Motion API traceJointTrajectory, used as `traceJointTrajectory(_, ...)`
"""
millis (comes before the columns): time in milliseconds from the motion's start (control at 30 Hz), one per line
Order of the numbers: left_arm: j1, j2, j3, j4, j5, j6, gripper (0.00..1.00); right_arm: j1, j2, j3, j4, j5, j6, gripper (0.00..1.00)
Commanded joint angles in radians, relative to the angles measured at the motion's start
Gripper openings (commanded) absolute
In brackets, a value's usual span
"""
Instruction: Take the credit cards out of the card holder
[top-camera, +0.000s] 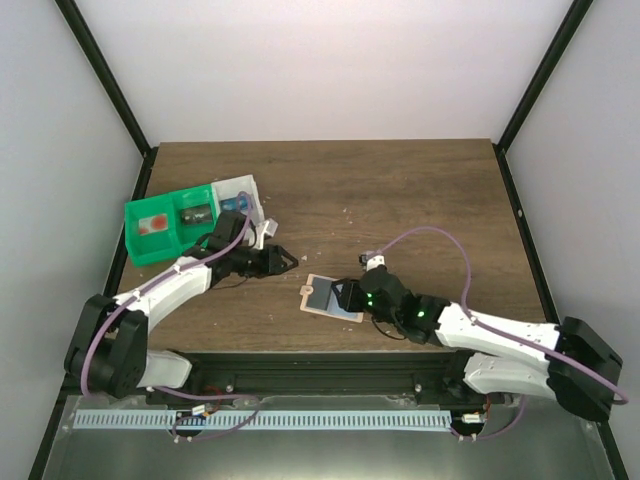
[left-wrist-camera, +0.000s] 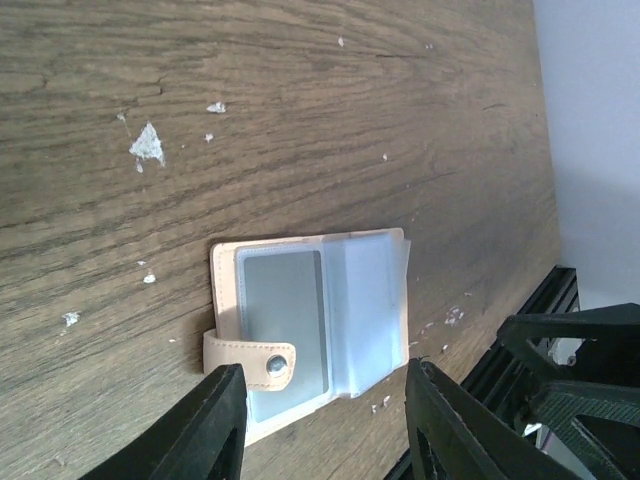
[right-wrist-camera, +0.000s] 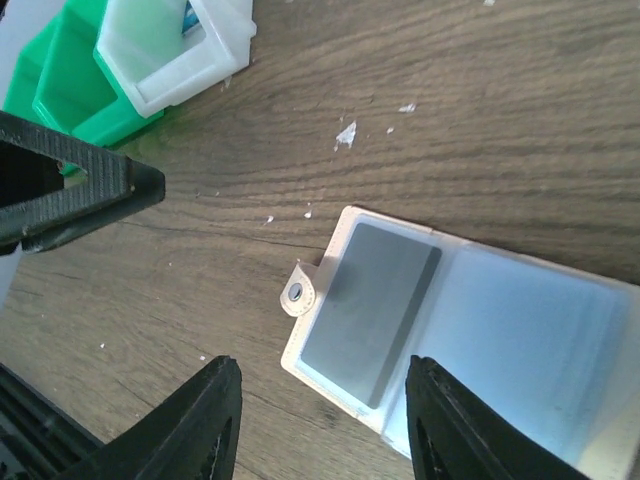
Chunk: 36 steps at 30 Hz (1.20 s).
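The tan card holder lies open on the wooden table, clear plastic sleeves up, its snap tab to one side. A grey-blue card sits inside the top sleeve; it also shows in the right wrist view. No card lies outside the holder. My left gripper is open and empty, hovering just left of the holder; in its wrist view the fingers straddle the holder's near edge. My right gripper is open and empty over the holder's right part, and its fingers frame the card side.
A green bin and a white bin holding small items stand at the back left, behind the left arm. White flecks dot the wood. The table's front rail runs close to the holder.
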Motion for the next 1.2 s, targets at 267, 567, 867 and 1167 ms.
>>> traceJointTrajectory(267,-0.002,0.144,-0.121,0.223,0.105,-0.085,0.46,-0.036,0.343,0.134,0.187,-0.187,0.022,0.45)
traceJointTrajectory(567,-0.003,0.172,-0.144,0.262,0.122,-0.096,0.45,-0.129,0.448,0.130,0.215,-0.325,0.035,0.45)
traceJointTrajectory(867,-0.003,0.171,-0.155,0.275,0.121,-0.115,0.47,-0.162,0.549,0.168,0.105,-0.391,-0.032,0.47)
traceJointTrajectory(1167,-0.003,0.215,-0.181,0.379,0.165,-0.184,0.45,-0.162,0.512,0.146,0.047,-0.282,-0.089,0.44)
